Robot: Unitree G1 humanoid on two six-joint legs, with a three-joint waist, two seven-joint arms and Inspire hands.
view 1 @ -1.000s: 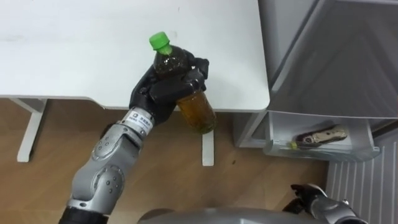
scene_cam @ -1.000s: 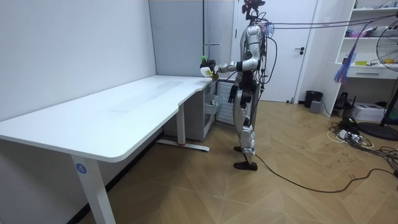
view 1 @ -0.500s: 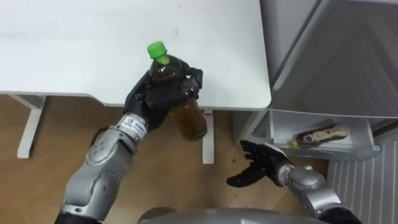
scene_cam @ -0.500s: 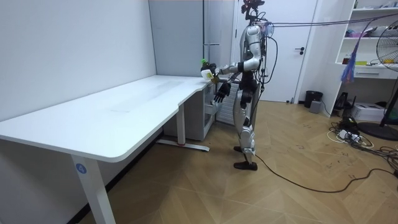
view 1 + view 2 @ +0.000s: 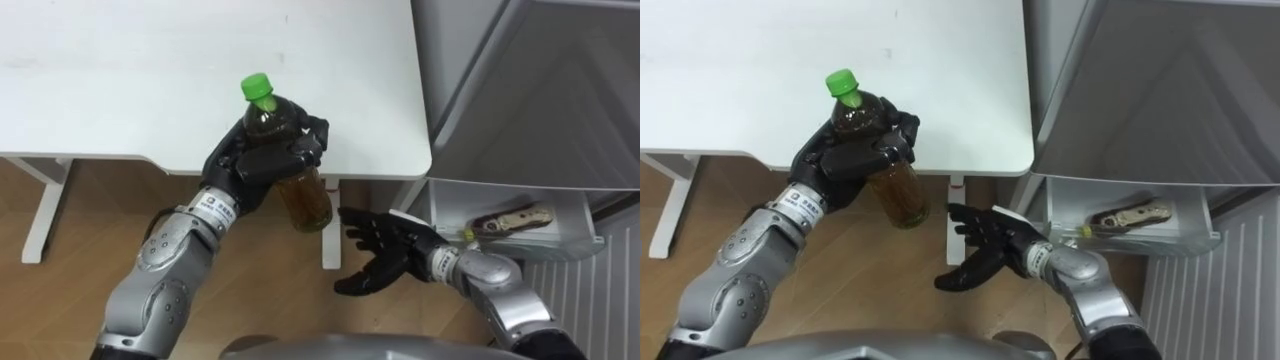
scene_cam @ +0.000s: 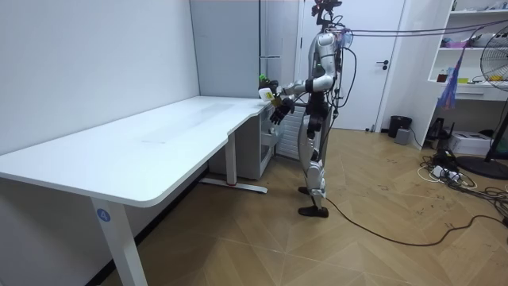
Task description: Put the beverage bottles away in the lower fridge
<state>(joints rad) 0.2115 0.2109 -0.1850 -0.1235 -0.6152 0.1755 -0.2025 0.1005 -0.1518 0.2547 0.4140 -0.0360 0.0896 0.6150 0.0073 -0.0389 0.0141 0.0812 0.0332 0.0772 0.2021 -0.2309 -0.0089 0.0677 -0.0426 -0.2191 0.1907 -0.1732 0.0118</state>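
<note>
Over the near edge of the white surface (image 5: 120,90), the left hand (image 5: 250,165) curls round a green-capped plastic bottle of brown tea (image 5: 305,195). Just below, the spread right hand (image 5: 385,255) should cup its base before handover.

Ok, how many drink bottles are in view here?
2: a green-capped bottle of brown drink, gripped in the left hand at the white table front edge, and a yellow-capped bottle lying in the open fridge drawer. More may be hidden inside the fridge on the right.
</note>
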